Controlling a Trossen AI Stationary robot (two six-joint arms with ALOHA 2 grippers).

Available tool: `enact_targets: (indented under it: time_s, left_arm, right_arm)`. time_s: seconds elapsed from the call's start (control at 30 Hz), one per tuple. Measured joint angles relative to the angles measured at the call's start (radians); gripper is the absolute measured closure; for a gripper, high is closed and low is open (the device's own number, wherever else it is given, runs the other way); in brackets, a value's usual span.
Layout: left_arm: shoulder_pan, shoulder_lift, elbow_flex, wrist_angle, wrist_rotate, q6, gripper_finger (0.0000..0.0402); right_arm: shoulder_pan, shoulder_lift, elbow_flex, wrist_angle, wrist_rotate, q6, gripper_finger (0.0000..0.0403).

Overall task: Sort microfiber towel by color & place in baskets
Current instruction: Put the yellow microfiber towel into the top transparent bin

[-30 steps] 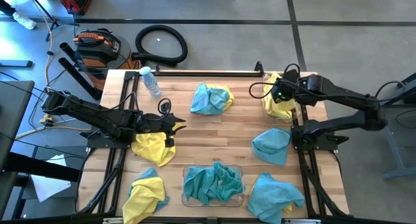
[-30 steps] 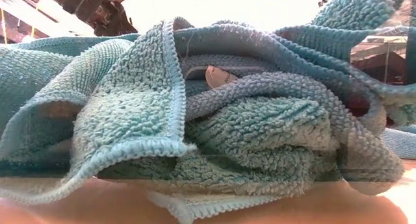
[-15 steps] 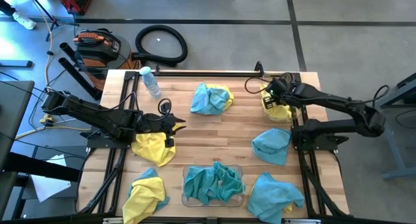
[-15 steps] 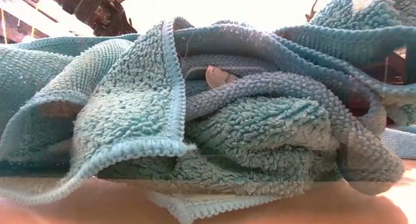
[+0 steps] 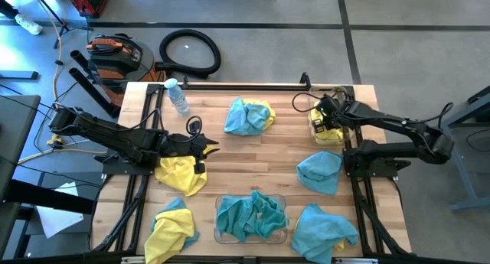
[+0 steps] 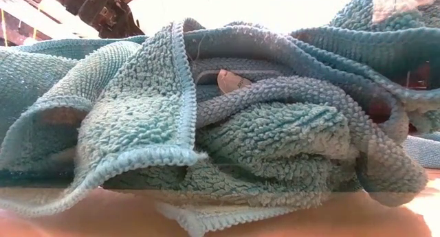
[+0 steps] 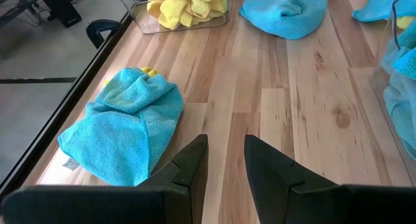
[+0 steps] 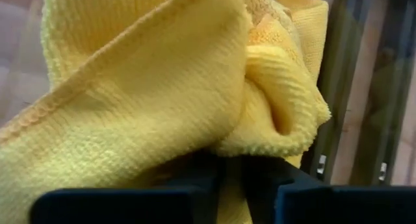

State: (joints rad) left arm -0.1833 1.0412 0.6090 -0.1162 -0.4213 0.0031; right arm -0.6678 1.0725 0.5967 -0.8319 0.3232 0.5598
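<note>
At the table's far right corner the right gripper (image 5: 322, 118) reaches low into the clear basket (image 5: 341, 139), its fingers opening to let go of a yellow towel (image 8: 149, 74). The left gripper (image 5: 207, 145), near the left edge, hovers slightly parted above bare wood (image 7: 286, 87). A second basket (image 5: 251, 236) at the near edge holds teal towels (image 6: 206, 127). A water bottle (image 5: 178, 97) stands at the far left corner.
</note>
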Motion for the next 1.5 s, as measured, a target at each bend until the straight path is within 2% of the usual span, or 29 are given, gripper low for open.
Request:
enact_targets:
  time_s: [0.27, 0.43, 0.57, 0.77, 0.97, 1.1, 1.3, 1.5]
  left_arm:
    - [0.000, 0.000, 0.000, -0.018, 0.000, -0.001, 0.0314]
    - [0.000, 0.000, 0.000, -0.022, 0.000, 0.000, 0.0314]
    - [0.000, 0.000, 0.000, -0.022, 0.000, 0.000, 0.0314]
    - [0.000, 0.000, 0.000, -0.022, 0.000, 0.000, 0.0314]
    - [0.000, 0.000, 0.000, -0.022, 0.000, 0.000, 0.0314]
    - [0.000, 0.000, 0.000, -0.022, 0.000, 0.000, 0.0314]
    - [0.000, 0.000, 0.000, -0.022, 0.000, 0.000, 0.0314]
    - [0.000, 0.000, 0.000, -0.028, 0.000, -0.001, 0.0314]
  right_arm:
    - [0.000, 0.000, 0.179, -0.258, 0.006, 0.056, 0.0268]
    - [0.000, -0.001, 0.329, -0.393, 0.086, 0.142, 0.0264]
    - [0.000, -0.001, 0.379, -0.329, 0.092, 0.135, 0.0273]
    - [-0.001, 0.026, 0.281, -0.142, 0.015, 0.098, 0.0289]
    - [-0.019, 0.116, 0.108, 0.026, -0.042, 0.073, 0.0301]
    - [-0.020, 0.181, 0.040, 0.128, -0.070, 0.069, 0.0302]
    - [-0.020, 0.229, 0.034, 0.146, -0.064, 0.061, 0.0302]
    - [-0.019, 0.178, 0.101, 0.069, -0.080, 0.042, 0.0302]
